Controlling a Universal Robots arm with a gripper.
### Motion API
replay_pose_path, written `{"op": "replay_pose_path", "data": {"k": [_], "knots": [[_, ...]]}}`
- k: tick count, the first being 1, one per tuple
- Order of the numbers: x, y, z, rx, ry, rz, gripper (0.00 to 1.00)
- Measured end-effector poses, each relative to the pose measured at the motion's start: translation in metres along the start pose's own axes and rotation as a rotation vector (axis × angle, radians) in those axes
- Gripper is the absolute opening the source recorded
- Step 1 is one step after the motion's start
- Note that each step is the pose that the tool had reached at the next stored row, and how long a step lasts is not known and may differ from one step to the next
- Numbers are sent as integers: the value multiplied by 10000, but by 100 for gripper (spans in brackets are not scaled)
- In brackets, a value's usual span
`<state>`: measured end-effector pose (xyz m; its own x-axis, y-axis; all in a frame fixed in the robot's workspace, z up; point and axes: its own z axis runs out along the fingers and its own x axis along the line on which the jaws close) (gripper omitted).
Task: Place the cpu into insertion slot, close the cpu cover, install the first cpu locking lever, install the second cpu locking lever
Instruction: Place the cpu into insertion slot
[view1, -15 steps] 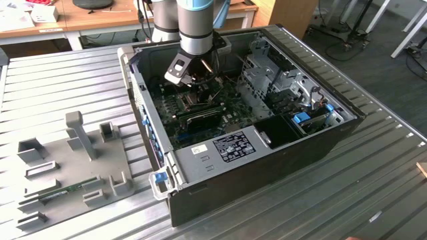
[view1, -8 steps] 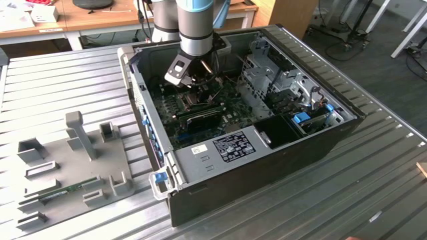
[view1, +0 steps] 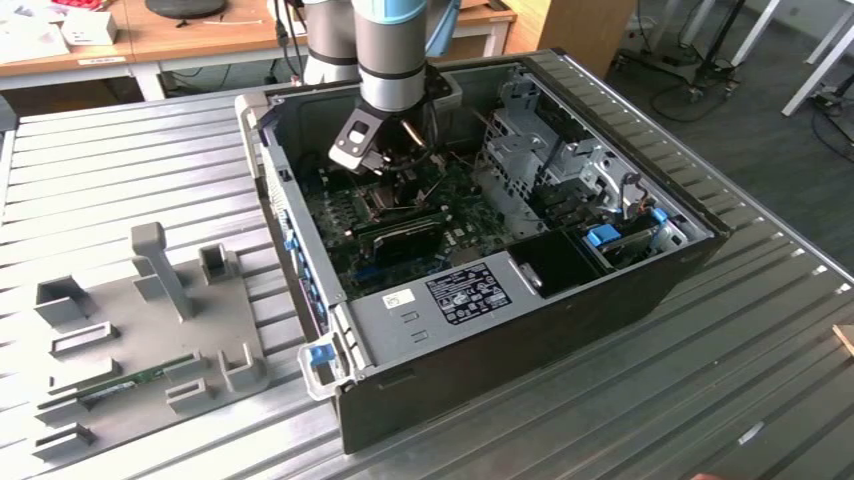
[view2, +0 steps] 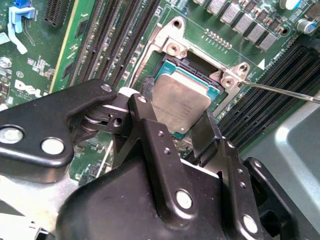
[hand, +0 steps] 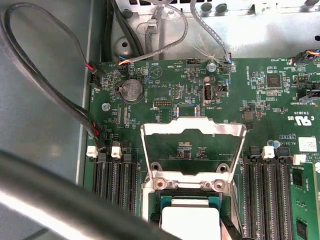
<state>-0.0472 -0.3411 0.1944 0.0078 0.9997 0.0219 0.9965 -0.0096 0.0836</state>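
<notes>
Ribbed bright-metal counter spreads across my exterior view, with a wooden counter behind it; on the metal one lies a black computer tower case with its side open, and toward the exterior view's left a flat grey fixture plate with upright blocks. My grey and blue arm reaches down into the case; its black pincer hangs low over the green circuit board.

In the second wrist view I see the pincer clamped on the small, pale beige-silver square cpu, a black finger against each of two opposite edges; the cpu sits within the insertion slot, the dark square socket in its silvery metal frame, though I cannot tell whether it lies fully flat. A thin silvery rod runs out from one corner of that frame; long black memory slots flank the socket.

In the first wrist view the cpu shows inside the insertion slot; the cpu cover, a thin silvery plate with a square window, stands swung up on its hinge, clear of the chip; beyond it I see a round silver coin cell and grey cables.
</notes>
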Motion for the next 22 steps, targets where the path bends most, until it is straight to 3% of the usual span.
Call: {"op": "replay_pose_path", "data": {"k": [22], "knots": [[4,-5,4,-3,-14,174,54]]}}
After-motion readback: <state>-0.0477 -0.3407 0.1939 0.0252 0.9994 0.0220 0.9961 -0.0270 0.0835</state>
